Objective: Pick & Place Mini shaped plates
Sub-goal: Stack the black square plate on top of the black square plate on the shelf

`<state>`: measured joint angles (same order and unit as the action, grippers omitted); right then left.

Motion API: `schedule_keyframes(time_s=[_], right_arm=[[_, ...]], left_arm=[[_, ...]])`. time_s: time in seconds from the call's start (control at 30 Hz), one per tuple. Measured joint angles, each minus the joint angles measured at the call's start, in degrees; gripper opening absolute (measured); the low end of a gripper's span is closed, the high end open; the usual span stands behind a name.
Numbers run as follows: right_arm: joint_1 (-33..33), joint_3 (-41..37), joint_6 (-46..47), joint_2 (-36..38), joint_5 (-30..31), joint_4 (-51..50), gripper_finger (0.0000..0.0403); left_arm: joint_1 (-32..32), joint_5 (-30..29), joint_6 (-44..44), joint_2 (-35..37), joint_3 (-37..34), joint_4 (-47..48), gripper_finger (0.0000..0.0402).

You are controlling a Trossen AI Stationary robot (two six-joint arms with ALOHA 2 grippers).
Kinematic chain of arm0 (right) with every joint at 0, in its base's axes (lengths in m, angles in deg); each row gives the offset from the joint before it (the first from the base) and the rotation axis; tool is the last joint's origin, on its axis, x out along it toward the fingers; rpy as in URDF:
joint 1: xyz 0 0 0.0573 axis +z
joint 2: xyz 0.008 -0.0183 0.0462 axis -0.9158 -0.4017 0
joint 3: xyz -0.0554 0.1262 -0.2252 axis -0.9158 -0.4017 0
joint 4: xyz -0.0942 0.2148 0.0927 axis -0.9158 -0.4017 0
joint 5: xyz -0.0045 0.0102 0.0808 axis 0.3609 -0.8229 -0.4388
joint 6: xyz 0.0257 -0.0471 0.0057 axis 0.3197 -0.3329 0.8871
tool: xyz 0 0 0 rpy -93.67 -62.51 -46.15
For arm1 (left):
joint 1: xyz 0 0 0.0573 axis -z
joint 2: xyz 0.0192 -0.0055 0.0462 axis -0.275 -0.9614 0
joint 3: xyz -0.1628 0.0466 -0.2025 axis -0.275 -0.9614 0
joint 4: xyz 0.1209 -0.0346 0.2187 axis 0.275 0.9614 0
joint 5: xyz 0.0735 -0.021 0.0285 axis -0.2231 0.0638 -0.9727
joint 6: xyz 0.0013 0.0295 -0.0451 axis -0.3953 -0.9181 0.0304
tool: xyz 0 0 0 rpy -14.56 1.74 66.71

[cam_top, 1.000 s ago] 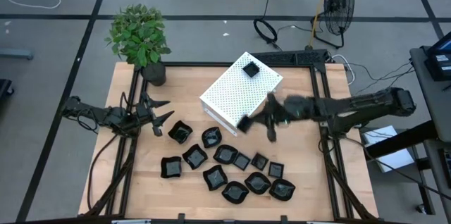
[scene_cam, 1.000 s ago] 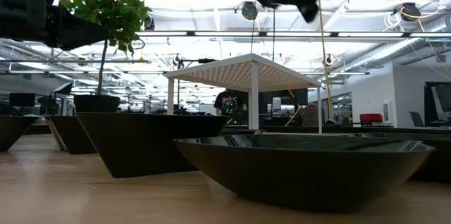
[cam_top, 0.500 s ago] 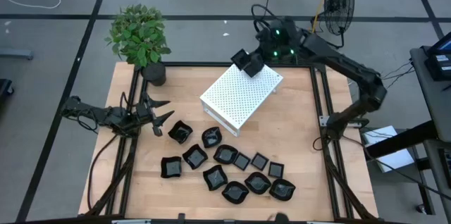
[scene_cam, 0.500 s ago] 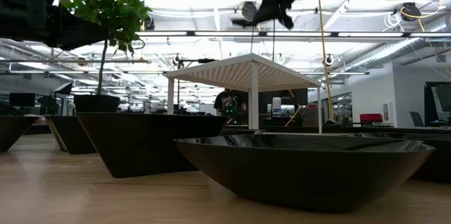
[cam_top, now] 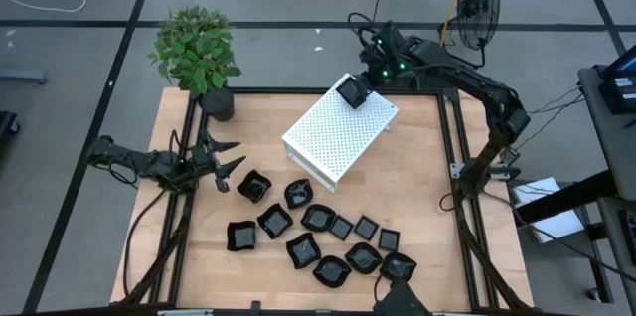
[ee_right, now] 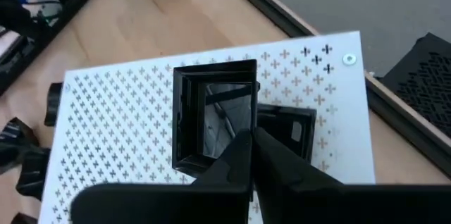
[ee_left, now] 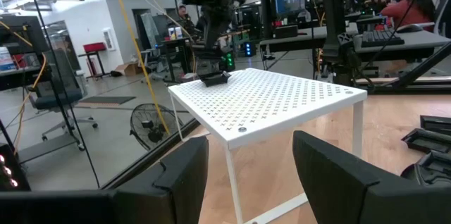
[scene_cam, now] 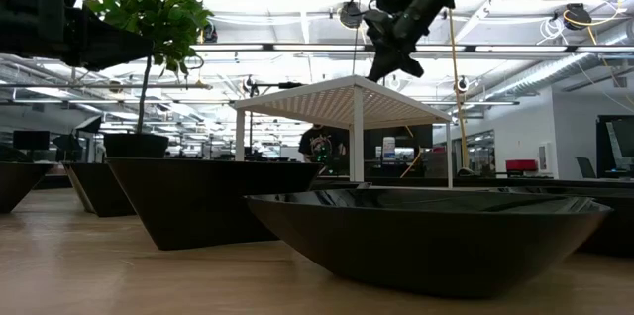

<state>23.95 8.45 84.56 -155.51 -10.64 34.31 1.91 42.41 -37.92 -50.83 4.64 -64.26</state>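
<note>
- Right gripper [cam_top: 354, 91] dropped onto white box [cam_top: 328, 142] at 1 o'clock; jaws clamp square plate [ee_right: 211, 122].
- Left gripper [cam_top: 227, 157] at 9 o'clock, my jaws apart.

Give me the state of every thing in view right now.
White perforated metal box: upright on wooden table.
Right pincer: shut on small square glossy black plate, over the box's far corner.
Second square black plate: lying on the box top.
Left pincer: open, empty, at the table's left edge.
Remaining glossy black plates: loose on the table.
Potted green plant: upright.
</note>
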Motion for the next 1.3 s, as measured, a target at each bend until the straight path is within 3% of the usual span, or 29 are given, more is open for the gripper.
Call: schedule_keyframes(time_s=[0.27,0.53,0.9,1.1,1.3], right_arm=[[0.02,-0.5,-1.33,-0.05,0.43,-4.83,0.0],[0.09,-0.5,-1.45,-0.04,5.01,-5.7,0.0],[0.09,-0.5,-2.14,-0.04,5.08,-4.18,0.0001],[0.09,-0.5,-1.72,-0.04,5.39,-3.23,0.0012],[0.09,-0.52,-1.06,-0.04,9.54,-3.14,0.003]], left_arm=[[0.0,0.0,0.0,0.0,0.02,-0.01,0.0212],[0.0,0.0,0.0,0.0,0.0,0.01,0.0212],[0.0,0.0,0.0,0.0,0.02,0.0,0.0212],[-0.01,0.0,0.0,0.0,0.01,-0.01,0.0212],[0.0,0.0,0.0,-0.01,0.02,0.0,0.0212]])
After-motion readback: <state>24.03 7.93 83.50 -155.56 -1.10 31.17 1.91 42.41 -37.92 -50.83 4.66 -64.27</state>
